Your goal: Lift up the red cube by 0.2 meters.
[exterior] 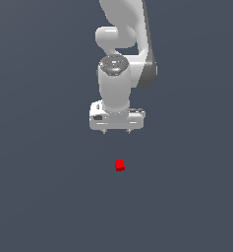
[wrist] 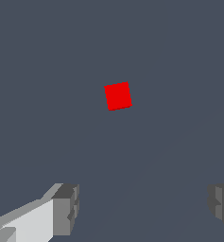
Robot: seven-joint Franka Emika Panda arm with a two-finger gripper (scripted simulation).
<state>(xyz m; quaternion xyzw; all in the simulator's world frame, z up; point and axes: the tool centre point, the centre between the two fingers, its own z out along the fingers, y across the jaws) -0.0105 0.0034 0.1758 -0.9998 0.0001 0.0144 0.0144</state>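
We see the red cube [exterior: 119, 165] resting alone on the dark grey counter [exterior: 44, 197], not yet taken. Our tool [exterior: 117, 131] hangs above it, apart from it, with its jaws spread wide and nothing between them; in the wrist view the two fingertips [wrist: 66, 208] stand far from each other and the cube [wrist: 118, 96] lies outside the gap between them. The cube looks small, stiff and probably light, with plain matte faces, so we think it should not slip much. It is much narrower than the opening. It sits slightly turned, so we judge that the pads should close on two opposite flat sides, near the middle.
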